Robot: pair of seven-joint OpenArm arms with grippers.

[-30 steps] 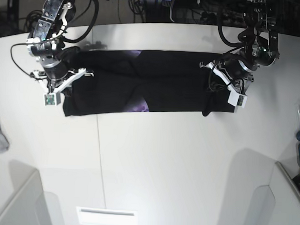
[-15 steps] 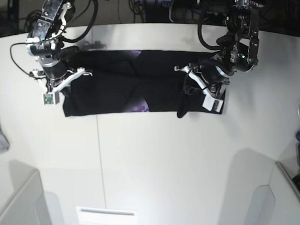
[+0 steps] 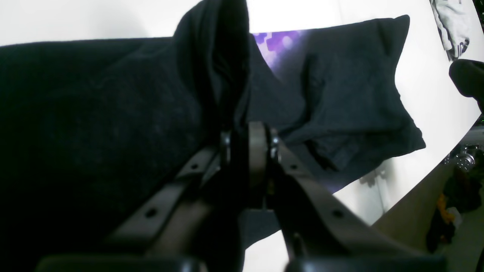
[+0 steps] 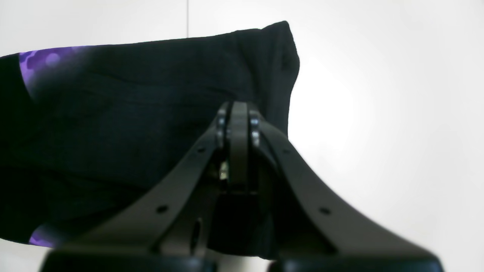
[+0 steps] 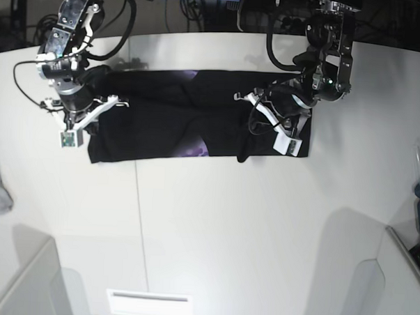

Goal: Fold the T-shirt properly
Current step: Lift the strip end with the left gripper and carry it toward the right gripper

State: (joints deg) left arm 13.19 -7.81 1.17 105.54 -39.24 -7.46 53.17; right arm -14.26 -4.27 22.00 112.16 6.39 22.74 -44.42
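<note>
The black T-shirt lies as a long folded band across the far side of the white table, with a purple print showing along its fold. The left end effector is clamped on a lifted, bunched end of the cloth. The right end effector is closed at the shirt's other end; whether it pinches the cloth is unclear.

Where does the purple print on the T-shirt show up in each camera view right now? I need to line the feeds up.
Base: purple print low on the T-shirt, near its front edge, left of centre; a second patch at the back edge.
Left wrist: top centre, right of the raised fold held by the left gripper.
Right wrist: far left, upper edge, and lower left corner.
Shared landmark: the black shirt's edge against the white table.
</note>
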